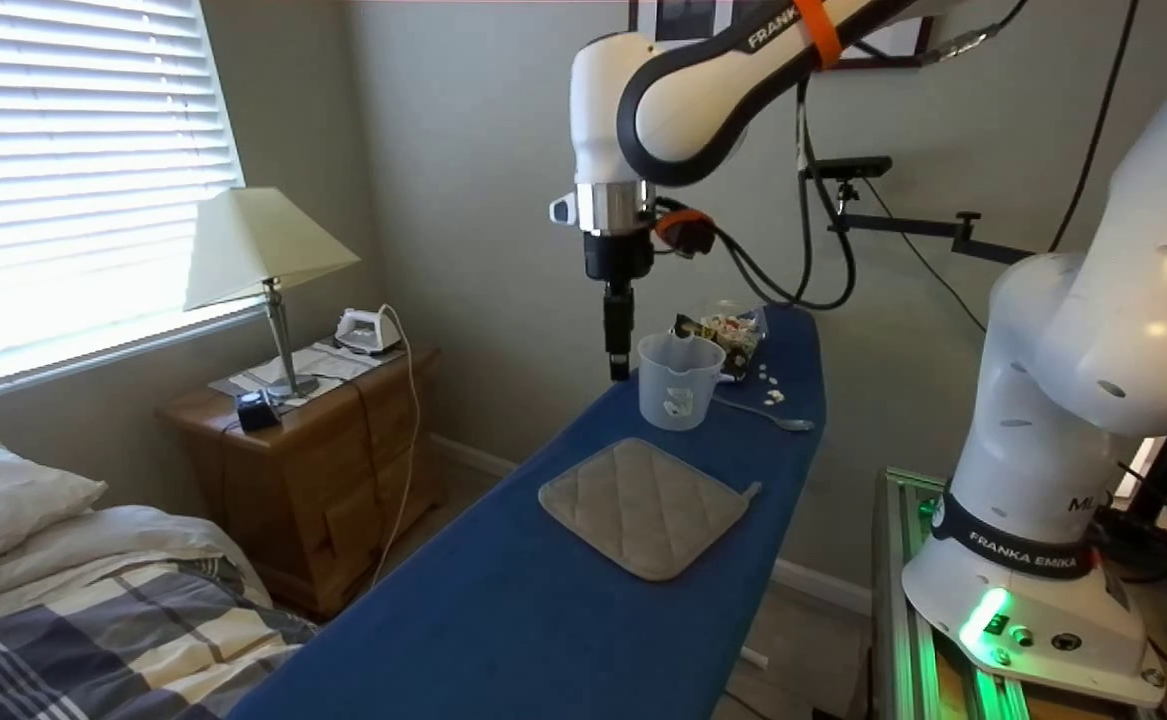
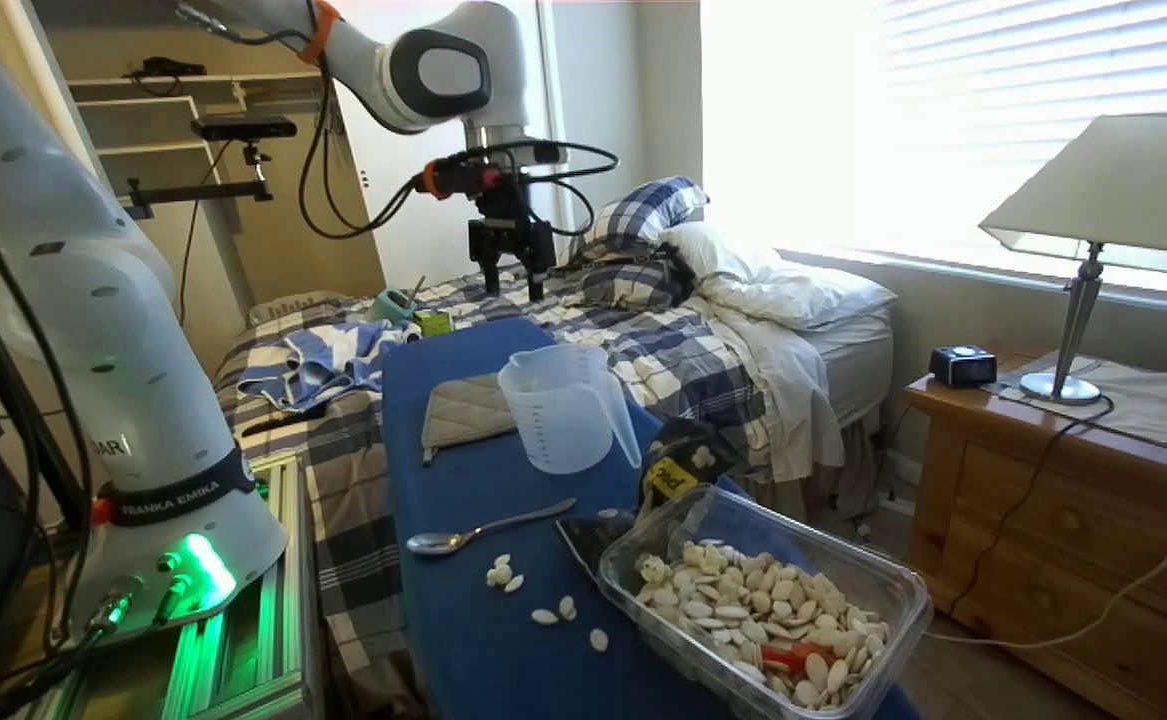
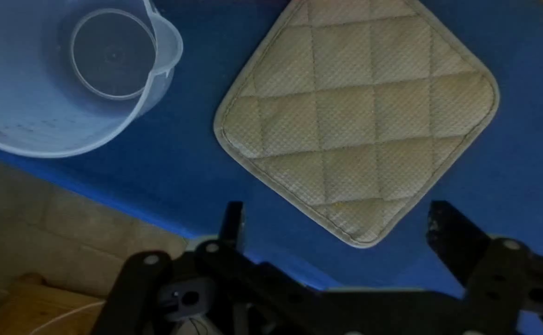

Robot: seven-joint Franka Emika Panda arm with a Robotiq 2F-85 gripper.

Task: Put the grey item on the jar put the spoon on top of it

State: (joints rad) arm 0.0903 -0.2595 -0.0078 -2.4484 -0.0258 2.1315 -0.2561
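The grey item (image 1: pixel 643 510) is a square quilted pad lying flat on the blue ironing board. It also shows in an exterior view (image 2: pixel 465 412), partly hidden behind the jar, and in the wrist view (image 3: pixel 359 107). The jar (image 1: pixel 678 385) is a translucent measuring jug standing upright beside the pad, also in an exterior view (image 2: pixel 561 410) and the wrist view (image 3: pixel 52 116). The spoon (image 2: pixel 493 527) lies on the board near the jar, also in an exterior view (image 1: pixel 768 415); it is out of the wrist view. My gripper (image 3: pixel 337 207) is open and empty, above the board near one pad corner; it also shows in both exterior views (image 1: pixel 619 368) (image 2: pixel 515 290).
A clear plastic box (image 2: pixel 773 610) of white seeds stands behind the jar, with a black packet (image 2: pixel 678 465) beside it. Several loose seeds (image 2: pixel 543 617) lie near the spoon. The ironing board (image 1: pixel 503 600) is narrow. A bed (image 2: pixel 743 340) and a nightstand with a lamp (image 1: pixel 273 250) stand alongside.
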